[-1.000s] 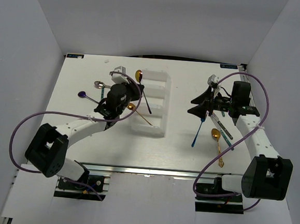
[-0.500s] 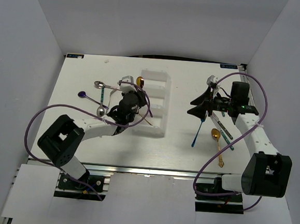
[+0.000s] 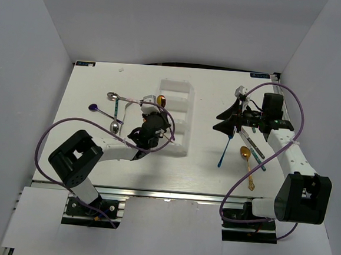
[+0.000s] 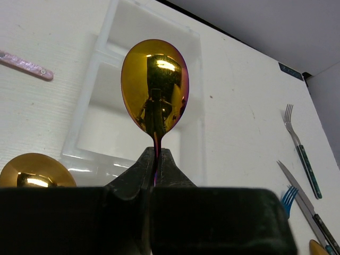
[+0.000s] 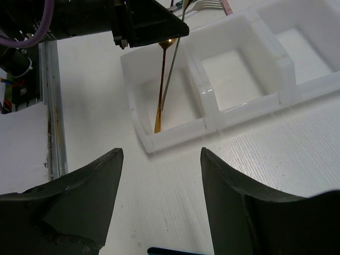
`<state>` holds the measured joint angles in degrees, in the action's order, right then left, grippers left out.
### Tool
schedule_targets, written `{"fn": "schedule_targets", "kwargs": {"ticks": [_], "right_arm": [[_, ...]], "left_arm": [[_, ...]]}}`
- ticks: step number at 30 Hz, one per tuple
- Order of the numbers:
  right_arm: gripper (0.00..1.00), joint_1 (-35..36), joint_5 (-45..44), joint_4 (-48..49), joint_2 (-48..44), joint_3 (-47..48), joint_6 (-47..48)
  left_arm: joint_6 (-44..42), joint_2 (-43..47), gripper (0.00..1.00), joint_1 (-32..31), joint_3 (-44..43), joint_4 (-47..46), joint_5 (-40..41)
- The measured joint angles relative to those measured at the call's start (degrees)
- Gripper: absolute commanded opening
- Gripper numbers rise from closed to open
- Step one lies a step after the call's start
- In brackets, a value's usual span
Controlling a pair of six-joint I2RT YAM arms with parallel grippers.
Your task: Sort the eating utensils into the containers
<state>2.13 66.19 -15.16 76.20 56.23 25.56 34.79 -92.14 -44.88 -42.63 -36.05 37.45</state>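
The left hand [image 4: 155, 159] is clamped on the neck of a gold spoon [image 4: 154, 87], bowl up. The spoon's handle reaches down into the organiser tray's [image 3: 189, 95] compartment nearest the tabletop's [image 3: 203, 165] near edge. The right hand [image 5: 160, 159] hovers with its jaws spread, by loose utensils [image 3: 245, 151] toward the right edge.

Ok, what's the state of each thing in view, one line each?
organiser tray, flat on the table.
left gripper, shut on the neck of the gold spoon.
gold spoon, held bowl up, handle down in the organiser tray's end compartment.
right gripper, open, holding nothing.
blue fork, lying loose on the table.
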Motion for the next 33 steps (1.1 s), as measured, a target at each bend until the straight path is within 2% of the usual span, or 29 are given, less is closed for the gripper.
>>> {"fn": "schedule_targets", "kwargs": {"ticks": [14,17,19,24,33], "right_arm": [[0.67,-0.26,0.02,-0.2,0.02,0.0,0.24],[0.66,-0.26,0.02,-0.2,0.02,0.0,0.31],[0.67,-0.31,0.02,-0.22,0.02,0.0,0.35],[0.67,-0.31,0.02,-0.39,0.02,0.0,0.39],[0.67,-0.31,0.0,-0.79,0.04,0.0,0.39]], "left_arm": [[0.9,-1.64,0.03,-2.51,1.92,-0.59,4.35],[1.4,-1.64,0.08,-2.93,2.64,-0.61,4.96],[1.6,-1.64,0.18,-3.13,2.95,-0.5,5.22],[1.62,-1.62,0.33,-3.41,2.97,-0.61,5.35],[1.05,-0.17,0.35,-3.48,2.97,-0.59,5.42]]}}
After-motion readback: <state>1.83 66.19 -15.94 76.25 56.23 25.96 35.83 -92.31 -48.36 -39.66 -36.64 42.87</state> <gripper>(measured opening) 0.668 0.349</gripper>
